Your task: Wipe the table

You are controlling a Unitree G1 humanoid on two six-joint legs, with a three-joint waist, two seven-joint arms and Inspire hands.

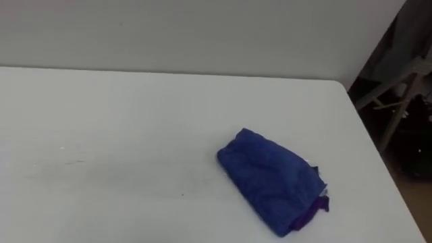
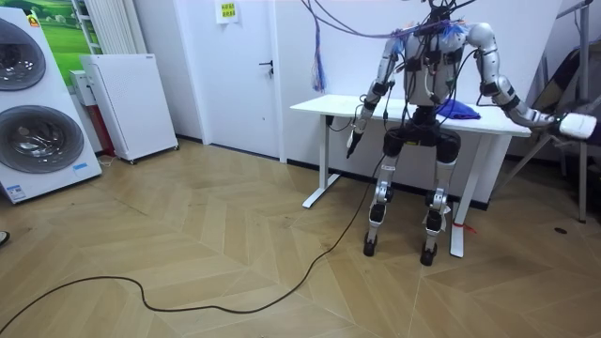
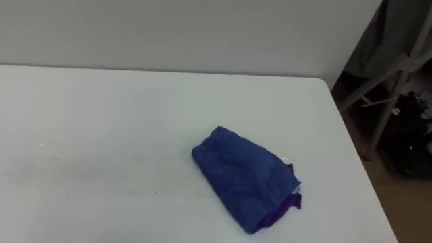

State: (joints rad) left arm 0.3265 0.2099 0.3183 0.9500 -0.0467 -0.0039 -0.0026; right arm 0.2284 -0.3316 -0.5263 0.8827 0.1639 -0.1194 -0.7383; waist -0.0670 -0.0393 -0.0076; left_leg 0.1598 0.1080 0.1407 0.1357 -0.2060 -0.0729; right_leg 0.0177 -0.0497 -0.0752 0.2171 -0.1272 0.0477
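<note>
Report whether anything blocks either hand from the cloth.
Nothing visible does. The blue cloth lies alone on the white table; the left hand hangs below the tabletop, the right hand reaches past its end.

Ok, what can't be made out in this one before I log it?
Left hand, room view: too small to tell open from shut.
Right hand, room view: likewise too small.
Blue cloth: in the room view, partly hidden by the robot's body.
Table, eye views: near edge cut off by the lower border; faint marks too dim to identify.
</note>
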